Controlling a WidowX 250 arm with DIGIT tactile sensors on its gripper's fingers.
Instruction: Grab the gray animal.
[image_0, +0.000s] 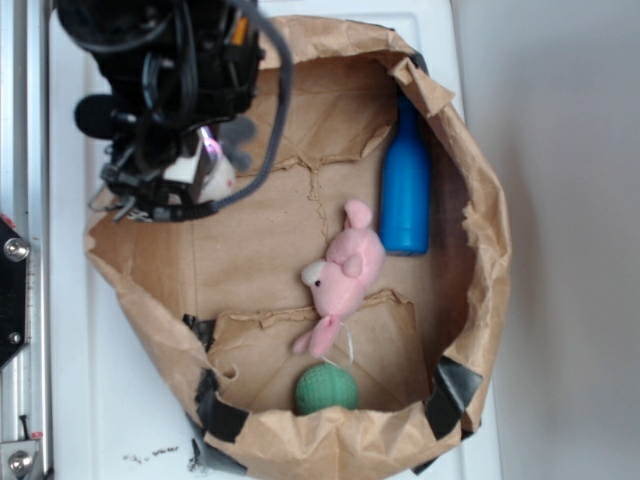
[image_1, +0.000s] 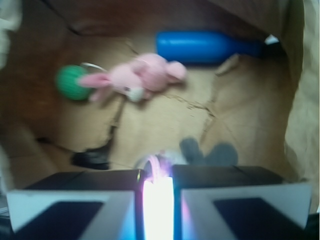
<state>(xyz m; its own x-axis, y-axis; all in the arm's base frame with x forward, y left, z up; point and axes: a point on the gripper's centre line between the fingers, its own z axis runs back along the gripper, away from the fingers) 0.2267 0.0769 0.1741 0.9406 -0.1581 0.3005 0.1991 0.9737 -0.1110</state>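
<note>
Wrist: gray animal (image_1: 210, 152) inside claw (image_1: 157, 187).

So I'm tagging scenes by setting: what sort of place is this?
Likely a lab test setup, not a home: a crumpled brown paper bin on a white tabletop, holding small toys like the pink plush, with a metal rail alongside.

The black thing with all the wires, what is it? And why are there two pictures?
That black thing is a robot arm; its gripper works like a hand. One picture looks down from above. The other comes from a small camera on the arm's wrist, so the grey blocks at its bottom are the fingers. Everything lies in a crumpled paper bag: a blue bottle, a pink plush animal and a green ball. The gray animal sits right at the fingers. I cannot tell whether it is held.
</note>
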